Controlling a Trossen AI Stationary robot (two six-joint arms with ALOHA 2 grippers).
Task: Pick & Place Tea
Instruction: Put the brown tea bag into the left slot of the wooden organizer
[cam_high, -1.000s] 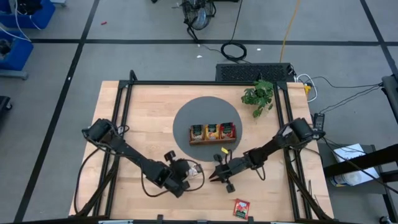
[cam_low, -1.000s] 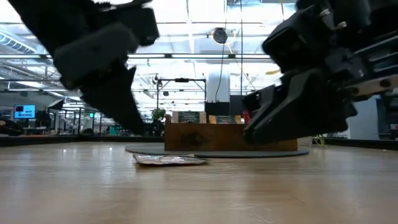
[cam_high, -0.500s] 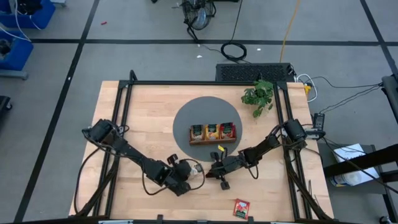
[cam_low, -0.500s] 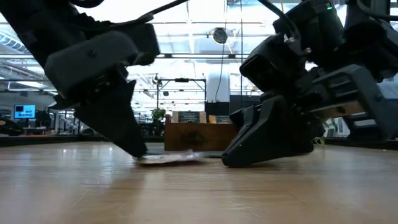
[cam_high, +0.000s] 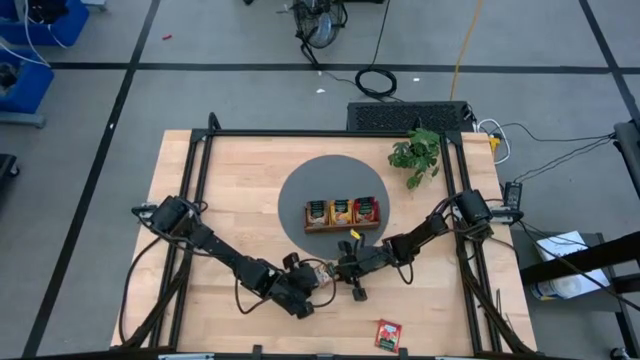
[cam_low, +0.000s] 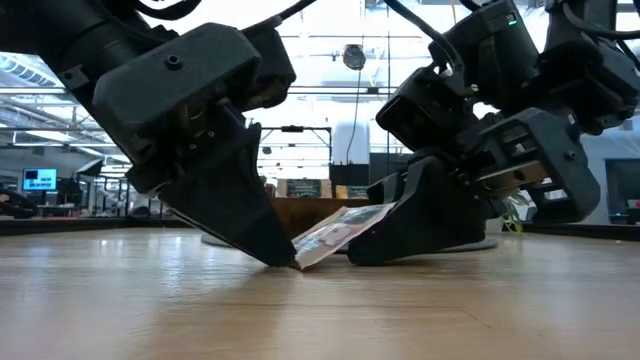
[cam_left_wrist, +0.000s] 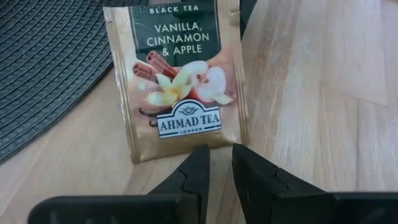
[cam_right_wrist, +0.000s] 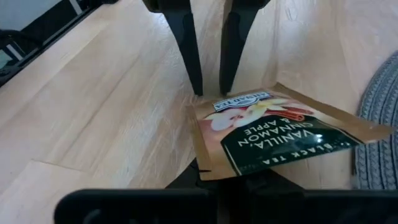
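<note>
The right gripper (cam_right_wrist: 208, 180) props up the pale tan flat tea sachet (cam_right_wrist: 273, 134), tilted against the narrowly parted left gripper (cam_left_wrist: 216, 171); carrying to the long brown wooden tray (cam_high: 342, 226) remains.

Non-task things lying on and around the worktable

A round dark mat (cam_high: 300, 195) is lying at the middle of the wooden table (cam_high: 230, 180), and a brown wooden tray (cam_high: 342, 226) is sitting on it; in the left wrist view the mat's woven edge (cam_left_wrist: 43, 68) is showing beside bare planks. A small green plant (cam_high: 415, 153) is standing near the table's far right corner. Beyond the table, a black coiled cable (cam_high: 376, 81) is lying on the grey floor, a yellow cord (cam_high: 462, 45) is running across it, and blue bins (cam_high: 25, 60) are sitting at the far left.
</note>
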